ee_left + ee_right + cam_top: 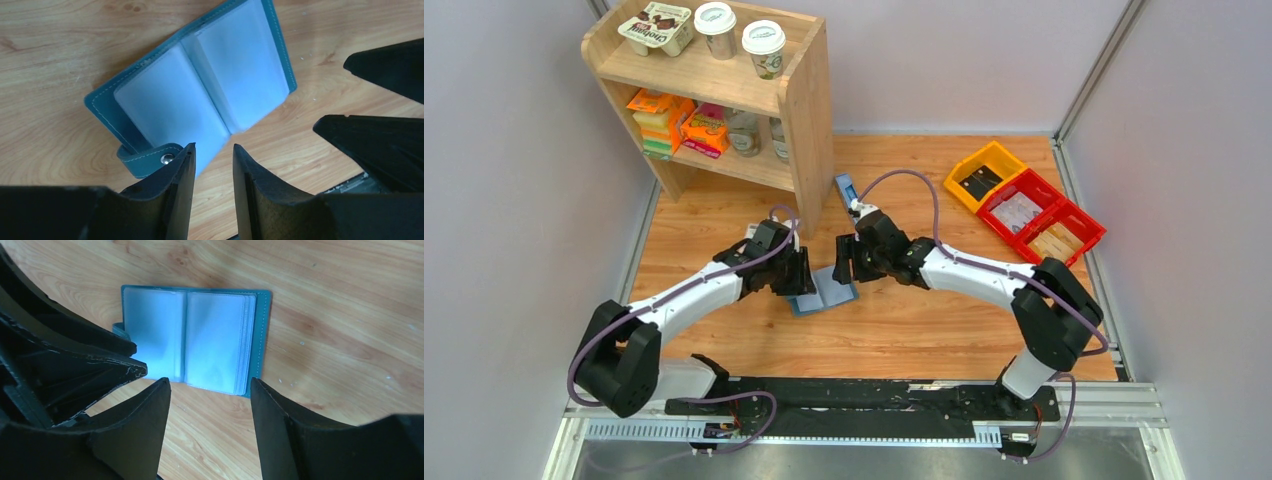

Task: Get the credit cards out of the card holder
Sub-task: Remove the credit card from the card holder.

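Your left pincer [212, 149] has a small gap between its fingers, pinching nothing, right by the snap tab [150, 160] of the card holder [200, 85]. Your right pincer [210, 385] is spread wide close to the card holder, which lies open on the desk [50, 45].

Card holder [829, 292], centre of table [904, 335]: one. Wooden shelf unit [809, 110], far left: one. Lidded paper cups [764, 45] on its top: two. Yellow bin [1007, 157], far right: one. Red bins [1044, 186] beside it: two. Blue-and-white box [846, 190]: one

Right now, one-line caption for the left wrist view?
Left gripper, jaws apart, above the open card holder on the table.
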Motion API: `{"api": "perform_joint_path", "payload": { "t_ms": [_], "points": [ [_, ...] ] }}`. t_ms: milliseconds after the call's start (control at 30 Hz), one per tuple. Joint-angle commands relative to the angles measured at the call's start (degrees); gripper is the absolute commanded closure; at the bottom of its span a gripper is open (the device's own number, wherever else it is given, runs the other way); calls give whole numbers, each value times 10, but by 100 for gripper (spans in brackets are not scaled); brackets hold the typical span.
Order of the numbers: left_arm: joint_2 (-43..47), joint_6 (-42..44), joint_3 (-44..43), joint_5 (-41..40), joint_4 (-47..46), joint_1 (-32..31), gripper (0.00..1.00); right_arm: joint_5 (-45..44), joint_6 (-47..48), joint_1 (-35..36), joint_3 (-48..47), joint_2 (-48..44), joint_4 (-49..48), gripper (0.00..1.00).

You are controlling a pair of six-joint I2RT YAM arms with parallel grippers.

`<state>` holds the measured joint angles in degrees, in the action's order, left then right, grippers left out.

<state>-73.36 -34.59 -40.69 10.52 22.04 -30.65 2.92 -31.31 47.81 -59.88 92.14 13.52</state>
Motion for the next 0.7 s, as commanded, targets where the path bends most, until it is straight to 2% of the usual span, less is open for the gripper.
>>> {"api": "perform_joint_path", "payload": {
  "t_ms": [0, 333, 667],
  "points": [
    [-20, -15, -2, -44, 1, 2, 60, -18, -14, 7, -9, 30, -51, 38],
    [-64, -49, 30, -20, -18, 5, 67, 7, -5, 15, -16, 81, -70, 38],
    [-64, -56, 40, -12, -28, 6, 70, 38, 5, 16, -24, 108, -80, 41]
  ]
}}
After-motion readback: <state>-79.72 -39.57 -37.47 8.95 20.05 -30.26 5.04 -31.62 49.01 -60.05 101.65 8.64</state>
